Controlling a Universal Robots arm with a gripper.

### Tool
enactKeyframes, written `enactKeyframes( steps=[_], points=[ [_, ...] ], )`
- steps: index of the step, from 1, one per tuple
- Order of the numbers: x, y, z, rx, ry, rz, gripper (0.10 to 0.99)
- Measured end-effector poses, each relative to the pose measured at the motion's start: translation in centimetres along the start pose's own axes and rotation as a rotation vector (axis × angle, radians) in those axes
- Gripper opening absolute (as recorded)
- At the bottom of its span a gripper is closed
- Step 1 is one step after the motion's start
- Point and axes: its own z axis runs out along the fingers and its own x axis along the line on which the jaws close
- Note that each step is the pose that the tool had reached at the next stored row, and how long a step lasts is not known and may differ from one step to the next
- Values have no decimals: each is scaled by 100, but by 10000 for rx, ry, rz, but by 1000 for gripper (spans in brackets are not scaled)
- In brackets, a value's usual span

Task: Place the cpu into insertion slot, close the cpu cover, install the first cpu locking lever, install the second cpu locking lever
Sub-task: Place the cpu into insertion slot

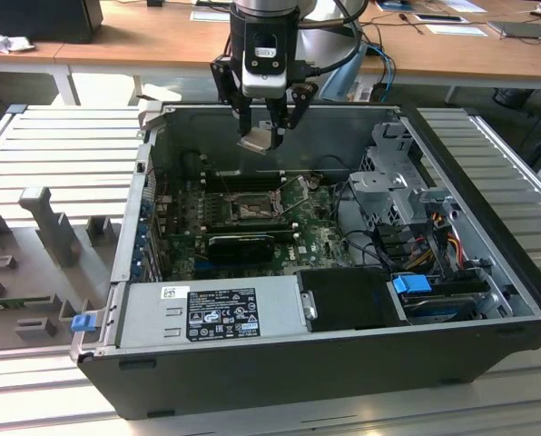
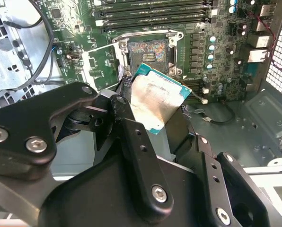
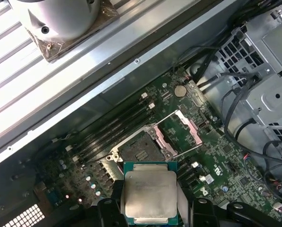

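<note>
Claw [image 1: 263, 136] clenched on cpu [image 3: 150, 196], chip gripped by opposite edges, silvery face showing in both wrist views. Chip held in air above motherboard [image 1: 320, 238] inside open computer case [image 1: 343, 363], apart from insertion slot [image 3: 140, 150]. Slot pins exposed. cpu cover [image 3: 189, 125] swung open beside slot.

The exterior view looks down at a slant, from well back, into the open black computer case [image 1: 343, 363]. Both wrist views sit close above the green motherboard [image 2: 212, 71] [image 3: 226, 161], sharing its square dark insertion slot [image 2: 145, 52] [image 3: 138, 151] and the flat silvery cpu [image 2: 155, 101] [image 3: 150, 194].
</note>
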Motion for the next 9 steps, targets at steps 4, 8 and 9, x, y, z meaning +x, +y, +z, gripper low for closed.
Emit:
enactKeyframes(
  steps=[4, 8, 9],
  points=[
    [0, 0, 0, -2, -9, 105, 529],
    [1, 0, 0, -6, -27, 335, 529],
    [1, 1, 1, -7, -33, 400, 529]
  ],
)
